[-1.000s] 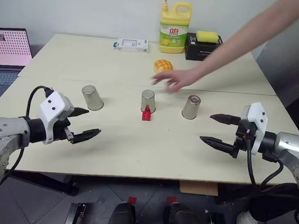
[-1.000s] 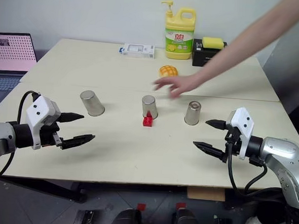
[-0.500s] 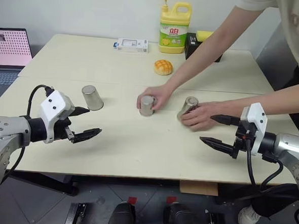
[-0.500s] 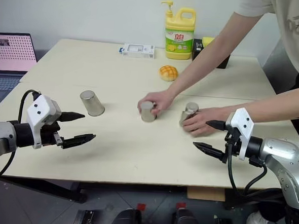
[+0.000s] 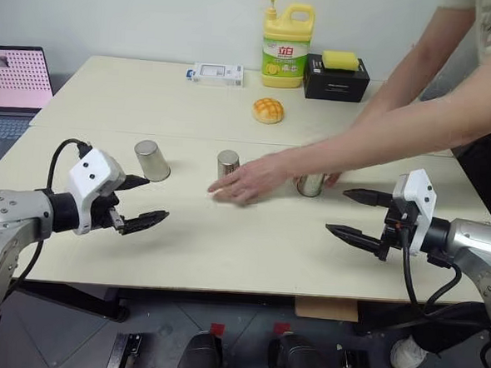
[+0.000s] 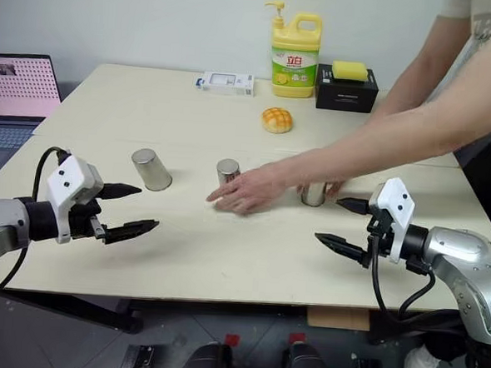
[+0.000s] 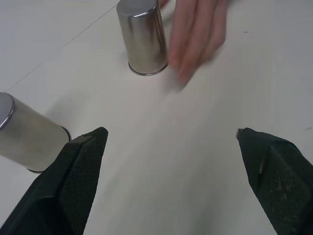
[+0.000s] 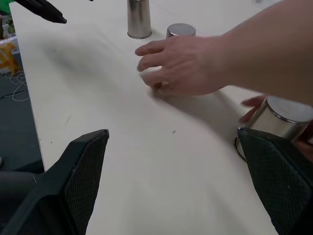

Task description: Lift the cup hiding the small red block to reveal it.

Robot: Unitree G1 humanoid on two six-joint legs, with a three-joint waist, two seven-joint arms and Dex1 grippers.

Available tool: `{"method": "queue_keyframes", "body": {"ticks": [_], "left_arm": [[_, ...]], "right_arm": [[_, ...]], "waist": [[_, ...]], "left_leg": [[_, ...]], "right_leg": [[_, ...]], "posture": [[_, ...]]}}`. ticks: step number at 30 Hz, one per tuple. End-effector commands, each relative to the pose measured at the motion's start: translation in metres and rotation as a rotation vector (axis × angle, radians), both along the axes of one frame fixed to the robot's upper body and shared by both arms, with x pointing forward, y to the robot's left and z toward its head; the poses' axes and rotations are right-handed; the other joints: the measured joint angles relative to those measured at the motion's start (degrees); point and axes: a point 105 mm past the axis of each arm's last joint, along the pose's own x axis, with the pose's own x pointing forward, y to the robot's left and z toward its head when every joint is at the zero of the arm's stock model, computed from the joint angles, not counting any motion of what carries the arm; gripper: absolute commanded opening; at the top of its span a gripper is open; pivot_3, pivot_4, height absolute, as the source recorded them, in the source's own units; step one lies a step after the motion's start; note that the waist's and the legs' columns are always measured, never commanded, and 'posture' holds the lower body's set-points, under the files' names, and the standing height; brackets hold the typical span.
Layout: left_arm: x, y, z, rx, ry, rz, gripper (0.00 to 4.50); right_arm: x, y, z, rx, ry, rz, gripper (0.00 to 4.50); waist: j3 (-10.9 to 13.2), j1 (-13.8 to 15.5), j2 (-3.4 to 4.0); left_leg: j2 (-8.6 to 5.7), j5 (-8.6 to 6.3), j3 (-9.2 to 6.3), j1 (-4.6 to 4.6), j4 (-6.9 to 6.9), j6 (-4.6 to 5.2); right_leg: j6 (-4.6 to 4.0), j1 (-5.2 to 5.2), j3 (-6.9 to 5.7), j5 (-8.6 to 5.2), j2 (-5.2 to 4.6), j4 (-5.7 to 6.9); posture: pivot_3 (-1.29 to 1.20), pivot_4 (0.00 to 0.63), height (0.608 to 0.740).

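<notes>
The table (image 5: pixel 109 92) is being reached across by a person's two arms from the far right; one hand (image 5: pixel 244 182) is being laid flat just near of the middle cup (image 5: pixel 227 164), the other hand is being kept at the right cup (image 5: pixel 310 185). The left cup (image 5: pixel 152 160) is standing alone, upside down. Left gripper (image 5: pixel 136 202) and right gripper (image 5: pixel 354 214) are being held w/ fingers wide apart, nothing btwn them, near edge. The small red block can't be seen; which cup covers it can't be told.

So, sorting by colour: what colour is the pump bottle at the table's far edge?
Yellow plastic pump bottle, green label; left eye view.
</notes>
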Motion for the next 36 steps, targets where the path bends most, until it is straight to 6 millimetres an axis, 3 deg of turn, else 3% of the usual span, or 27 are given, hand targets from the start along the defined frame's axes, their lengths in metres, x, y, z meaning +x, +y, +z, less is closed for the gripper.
{"method": "queue_keyframes", "body": {"ticks": [1,3,7,16,20,30,33,36], "left_arm": [[0.000,-0.014,0.016,-0.015,-0.048,-0.047,4.50],[-0.001,-0.017,0.017,-0.012,-0.047,-0.065,4.50],[-0.004,-0.032,0.020,-0.035,-0.026,-0.137,4.50],[-0.003,-0.050,0.021,-0.048,-0.023,-0.202,4.50],[-0.003,-0.051,0.019,-0.040,-0.022,-0.202,4.50],[-0.002,-0.052,0.016,-0.035,-0.025,-0.201,4.50],[-0.003,-0.051,0.016,-0.036,-0.026,-0.196,4.50],[-0.003,-0.051,0.015,-0.037,-0.026,-0.193,4.50]], "right_arm": [[0.002,0.006,0.014,0.054,-0.027,-0.002,4.46],[0.009,0.009,0.018,0.062,-0.061,-0.034,4.46],[0.045,0.009,0.027,0.057,-0.157,-0.206,4.46],[0.108,0.022,0.025,0.078,-0.050,-0.396,4.46],[0.129,0.020,0.008,0.083,0.029,-0.469,4.46],[0.152,0.031,-0.032,0.016,0.104,-0.512,4.46],[0.154,0.032,-0.032,0.036,0.107,-0.520,4.02],[0.156,0.033,-0.031,0.047,0.107,-0.521,3.30]], "waist": [[0.0,0.0,0.00],[0.0,0.0,0.00],[0.0,-0.2,0.00],[0.0,-0.1,0.00],[0.0,-0.1,0.00],[0.0,-0.1,0.00],[0.0,-0.1,0.00],[0.0,-0.2,0.00]], "left_leg": [[0.00,0.00,0.00,0.00,0.01,0.00],[-0.01,0.00,-0.01,0.00,0.03,0.00],[-0.02,0.00,0.01,0.01,0.08,0.00],[-0.08,0.00,0.04,-0.04,0.08,0.00],[-0.06,0.00,0.05,-0.14,0.06,0.00],[-0.07,0.00,0.04,-0.14,0.09,0.00],[-0.05,0.00,0.04,-0.15,0.07,0.00],[-0.05,0.00,0.03,-0.14,0.06,0.00]], "right_leg": [[0.00,0.00,0.00,0.00,0.01,0.00],[0.01,0.00,0.00,0.01,0.02,0.01],[0.05,0.00,0.03,0.04,0.07,0.02],[0.05,-0.04,0.05,0.06,0.13,0.03],[0.04,-0.10,0.03,0.05,0.13,0.01],[0.04,-0.10,0.02,0.06,0.13,0.03],[0.04,-0.10,0.01,0.06,0.13,0.02],[0.04,-0.10,0.02,0.06,0.13,0.02]], "posture": [[0.00,0.150,0.740],[0.00,0.150,0.740],[0.00,0.150,0.740],[0.00,0.150,0.740],[0.00,0.150,0.740],[0.00,0.150,0.740],[0.00,0.150,0.740],[0.00,0.150,0.740]]}}
